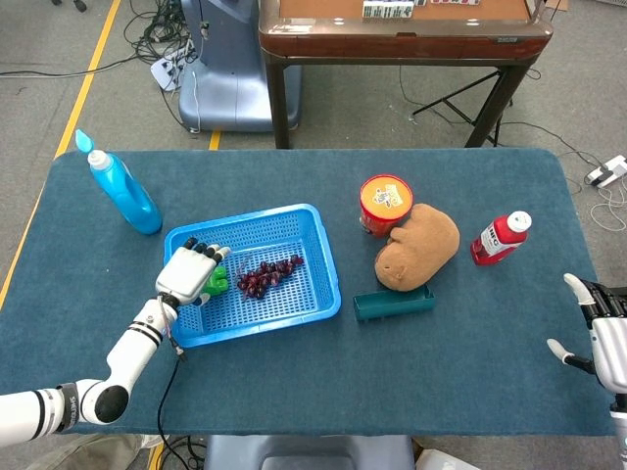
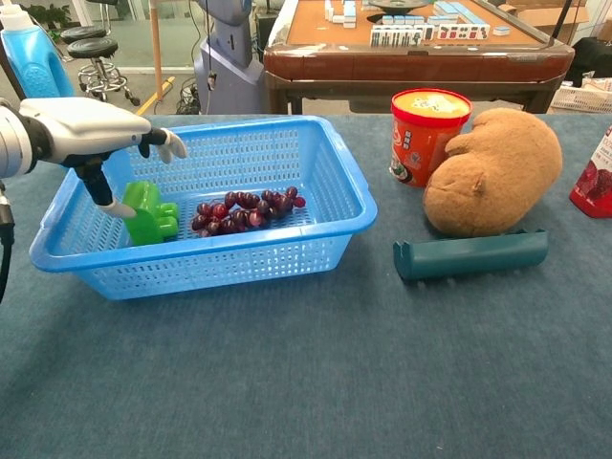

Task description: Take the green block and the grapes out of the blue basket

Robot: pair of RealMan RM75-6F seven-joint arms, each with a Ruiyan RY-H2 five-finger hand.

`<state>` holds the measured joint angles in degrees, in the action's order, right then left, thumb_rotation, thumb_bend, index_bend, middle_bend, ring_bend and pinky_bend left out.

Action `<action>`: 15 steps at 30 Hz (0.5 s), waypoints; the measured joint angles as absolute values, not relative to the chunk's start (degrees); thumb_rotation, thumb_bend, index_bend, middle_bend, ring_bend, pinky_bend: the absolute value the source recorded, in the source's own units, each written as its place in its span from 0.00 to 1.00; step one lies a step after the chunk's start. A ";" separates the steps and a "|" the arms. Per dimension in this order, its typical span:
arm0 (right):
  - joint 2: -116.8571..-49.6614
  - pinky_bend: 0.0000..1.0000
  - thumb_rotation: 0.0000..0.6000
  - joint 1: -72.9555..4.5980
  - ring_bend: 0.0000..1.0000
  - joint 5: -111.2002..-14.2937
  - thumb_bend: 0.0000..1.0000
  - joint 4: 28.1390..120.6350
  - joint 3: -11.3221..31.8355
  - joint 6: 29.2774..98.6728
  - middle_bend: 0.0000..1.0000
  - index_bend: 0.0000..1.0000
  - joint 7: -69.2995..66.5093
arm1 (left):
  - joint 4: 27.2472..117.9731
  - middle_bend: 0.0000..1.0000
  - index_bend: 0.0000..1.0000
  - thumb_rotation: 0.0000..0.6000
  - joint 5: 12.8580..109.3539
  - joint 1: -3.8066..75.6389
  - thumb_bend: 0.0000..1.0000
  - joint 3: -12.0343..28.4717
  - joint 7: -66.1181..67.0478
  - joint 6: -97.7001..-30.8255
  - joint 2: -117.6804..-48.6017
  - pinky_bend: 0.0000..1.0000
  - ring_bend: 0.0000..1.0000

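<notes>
The blue basket (image 1: 333, 285) (image 2: 355, 194) stands left of the table's middle. Inside it, the green block (image 1: 217, 281) (image 2: 149, 213) lies at the left end and the dark grapes (image 1: 266, 275) (image 2: 245, 210) lie just right of it. My left hand (image 1: 188, 273) (image 2: 94, 134) hovers low over the basket's left end with its fingers spread above the block. Its thumb tip touches or nearly touches the block's left side, and it grips nothing. My right hand (image 1: 599, 329) hangs at the table's front right edge, fingers apart and empty.
A blue spray bottle (image 1: 123, 192) (image 2: 34, 59) stands behind the basket's left. Right of the basket are a red cup (image 1: 385, 204) (image 2: 429, 130), a brown plush animal (image 1: 420, 245) (image 2: 493, 173), a teal bar (image 1: 394, 304) (image 2: 470, 255) and a red bottle (image 1: 502, 237) (image 2: 595, 183).
</notes>
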<state>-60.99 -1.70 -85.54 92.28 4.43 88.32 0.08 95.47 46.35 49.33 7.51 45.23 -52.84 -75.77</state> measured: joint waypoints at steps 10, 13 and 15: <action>-60.99 0.25 1.00 -1.48 0.16 -85.37 0.11 91.93 4.44 88.31 0.17 0.11 -0.41 | 95.59 0.19 0.15 1.00 37.27 52.65 0.24 5.33 51.21 -55.06 -76.92 0.13 0.21; -60.95 0.25 1.00 -1.40 0.16 -85.30 0.11 91.93 4.46 88.37 0.17 0.11 -0.42 | 94.62 0.19 0.15 1.00 36.40 53.20 0.24 5.01 51.10 -55.23 -77.64 0.13 0.21; -60.92 0.25 1.00 -1.36 0.16 -85.25 0.11 91.96 4.47 88.37 0.17 0.11 -0.41 | 93.67 0.19 0.15 1.00 36.22 53.38 0.24 4.87 50.45 -55.16 -78.18 0.13 0.21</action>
<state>-60.92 -1.36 -85.25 91.96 4.47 88.37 -0.41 93.67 36.22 53.38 4.87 50.45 -55.16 -78.18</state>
